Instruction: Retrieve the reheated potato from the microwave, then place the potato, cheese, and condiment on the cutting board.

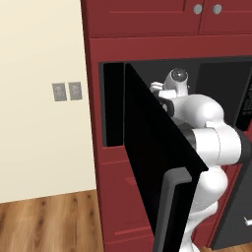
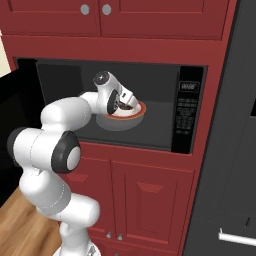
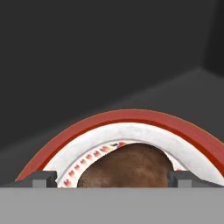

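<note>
Here, inside the large built-in black microwave (image 2: 120,107) framed by dark red cabinetry (image 2: 150,185), the white arm's two-finger gripper (image 2: 121,103) hangs over a brown, rough-skinned potato (image 3: 127,166) resting in a round bowl with a red rim and white, patterned inner wall (image 3: 131,124). In the hand view the two dark fingertips (image 3: 43,178) stand wide apart at about 8 and 4 o'clock of the potato, one on either side of it, clamped on nothing; whether they touch its skin cannot be told.

The step in hand appears to be the first one: fetching the potato out of the oven. The next move likely calls for a short descent so the fingers straddle the potato's middle, a firm close, then a lift high enough to clear the bowl's rim before backing straight out.

Room is tight. The bowl's raised rim curves around the potato from 9 through 12 to 3 o'clock, so the fingers must go down inside it. Beyond the bowl lie the dark grey floor and back wall of the oven. The wide flat black door with grey bar handle (image 1: 162,162) stands swung open at the arm's left, and the black control panel (image 2: 189,112) closes off the cavity at 3 o'clock in the right base view.
</note>
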Available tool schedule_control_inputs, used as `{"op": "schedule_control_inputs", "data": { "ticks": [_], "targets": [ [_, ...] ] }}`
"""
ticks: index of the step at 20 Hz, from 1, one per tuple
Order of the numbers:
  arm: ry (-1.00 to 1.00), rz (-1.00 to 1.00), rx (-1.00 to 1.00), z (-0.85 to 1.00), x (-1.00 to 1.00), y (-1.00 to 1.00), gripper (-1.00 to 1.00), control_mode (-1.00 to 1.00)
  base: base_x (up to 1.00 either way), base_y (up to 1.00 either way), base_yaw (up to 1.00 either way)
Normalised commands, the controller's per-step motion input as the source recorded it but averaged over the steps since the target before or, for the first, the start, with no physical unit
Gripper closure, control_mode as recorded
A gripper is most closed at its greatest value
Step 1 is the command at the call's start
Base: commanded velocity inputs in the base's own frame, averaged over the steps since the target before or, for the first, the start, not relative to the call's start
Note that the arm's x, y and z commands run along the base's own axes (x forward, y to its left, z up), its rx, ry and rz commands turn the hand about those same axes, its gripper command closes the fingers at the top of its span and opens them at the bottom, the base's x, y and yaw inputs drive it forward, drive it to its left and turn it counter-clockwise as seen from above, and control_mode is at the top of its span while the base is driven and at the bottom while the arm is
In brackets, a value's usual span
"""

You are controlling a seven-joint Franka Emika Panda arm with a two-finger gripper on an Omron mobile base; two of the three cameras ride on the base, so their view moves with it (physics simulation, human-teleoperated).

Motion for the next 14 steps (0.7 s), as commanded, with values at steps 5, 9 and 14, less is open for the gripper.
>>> {"op": "schedule_control_inputs", "data": {
  "ticks": [5, 9, 14],
  "targets": [
    [0.00, 0.00, 0.00, -0.07, -0.10, 0.00, -1.00, -1.00, 0.00, 0.00, 0.00],
    [0.03, 0.00, 0.00, -0.15, -0.20, 0.00, -1.00, -1.00, 0.00, 0.00, 0.00],
    [0.06, 0.00, 0.00, -0.18, -0.11, 0.01, -1.00, -1.00, 0.00, 0.00, 0.00]
  ]
}}
